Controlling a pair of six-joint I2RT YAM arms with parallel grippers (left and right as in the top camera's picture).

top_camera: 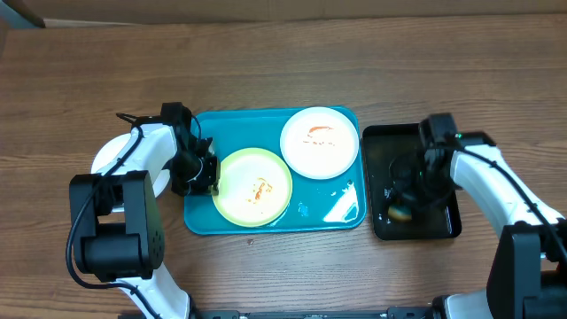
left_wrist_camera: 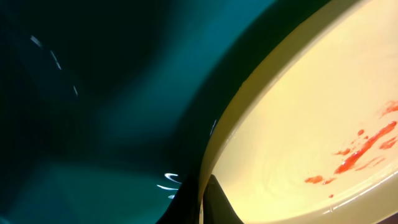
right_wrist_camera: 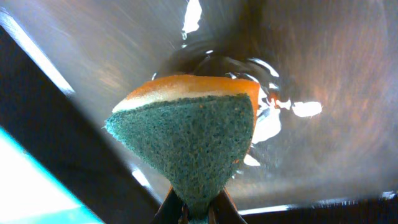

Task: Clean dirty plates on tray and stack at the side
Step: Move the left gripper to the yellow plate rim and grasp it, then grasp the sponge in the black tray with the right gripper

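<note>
Yellow-green plate (top_camera: 252,186) on teal tray (top_camera: 221,128), sauce-smeared; left gripper (top_camera: 205,175) at its rim, grip unclear; right gripper (right_wrist_camera: 194,213) pinches sponge (right_wrist_camera: 193,143) in black tray (top_camera: 381,142); plate may slide during scrubbing if unheld.

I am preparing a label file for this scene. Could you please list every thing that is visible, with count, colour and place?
teal tray: 1, teal-blue, middle of table
yellow-green plate: 1, pale yellow-green with red smears, near-left part of teal tray
white plate on tray: 1, white with red smear, far-right part of teal tray
white plate off tray: 1, white, on table left of teal tray, partly under left arm
black tray: 1, black, right of teal tray
sponge: 1, green and orange, over black tray
table: 1, brown wood
left fingers: black, at yellow-green plate's left rim; grip unclear
right fingers: black, shut on sponge
</note>
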